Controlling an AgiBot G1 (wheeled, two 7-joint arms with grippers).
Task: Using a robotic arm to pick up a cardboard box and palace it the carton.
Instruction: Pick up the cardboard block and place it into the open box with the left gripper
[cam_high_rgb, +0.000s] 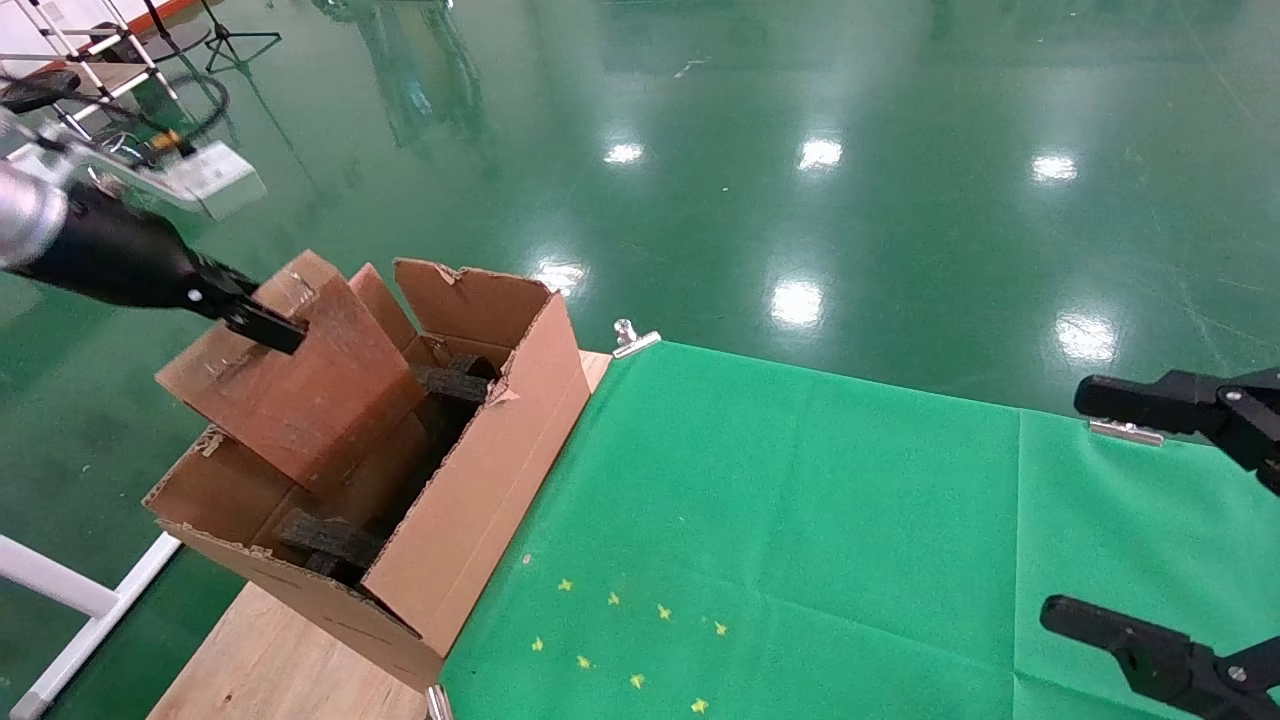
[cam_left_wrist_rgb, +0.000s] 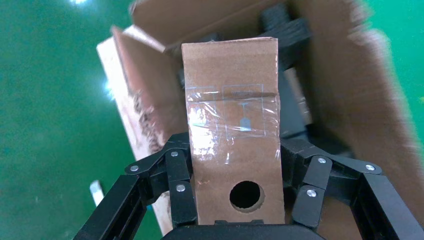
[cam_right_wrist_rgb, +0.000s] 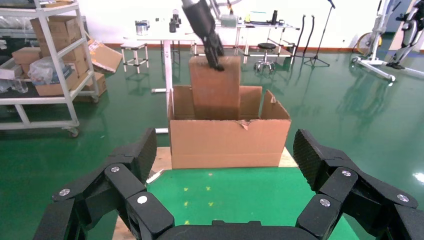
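Left gripper (cam_high_rgb: 262, 322) clamped on cardboard box (cam_high_rgb: 300, 375), tilted above carton (cam_high_rgb: 480, 480).

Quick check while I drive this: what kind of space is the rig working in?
Most likely a robotics lab or test hall. The floor is glossy green, a wheeled rack carries cardboard boxes, and white tables with stools and tripod stands line the far wall.
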